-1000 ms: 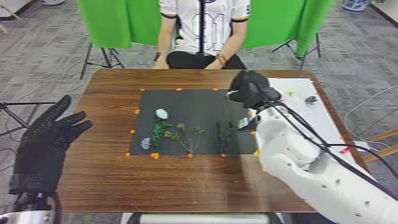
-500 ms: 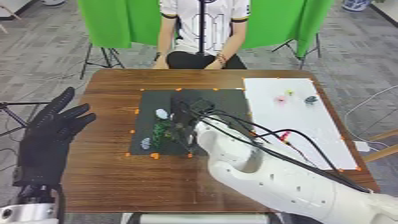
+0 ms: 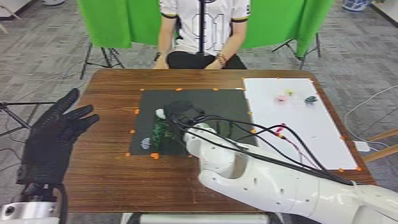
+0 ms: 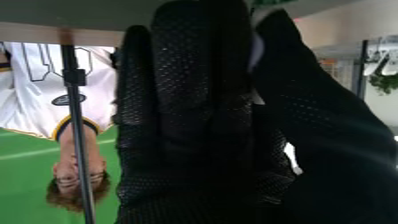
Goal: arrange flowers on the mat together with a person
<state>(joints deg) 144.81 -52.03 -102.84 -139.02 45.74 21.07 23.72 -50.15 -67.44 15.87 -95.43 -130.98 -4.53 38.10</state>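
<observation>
Over the left part of the dark mat (image 3: 222,102) is my right hand (image 3: 184,111), just right of a white flower (image 3: 161,113) in the head view. Green foliage (image 3: 161,131) and a blue-grey flower (image 3: 146,143) lie nearer the mat's lower left corner. The hand and arm hide the middle of the mat. In the right wrist view, the right hand (image 4: 187,100) has straight fingers with the thumb alongside; a pale sliver shows between them, too little to identify. My left hand (image 3: 49,132) is open, left of the table.
A white sheet (image 3: 298,120) on the table's right bears a pink flower (image 3: 281,99), a yellow one (image 3: 289,92) and a dark grey-green one (image 3: 311,100). Black cables loop along my right arm. Orange marks edge the mat. A person sits across the table, hands near the lap.
My right hand has moved left from the mat's upper right corner to beside the white flower, uncovering the white sheet. The flowers visible on the mat's left side have stayed in place.
</observation>
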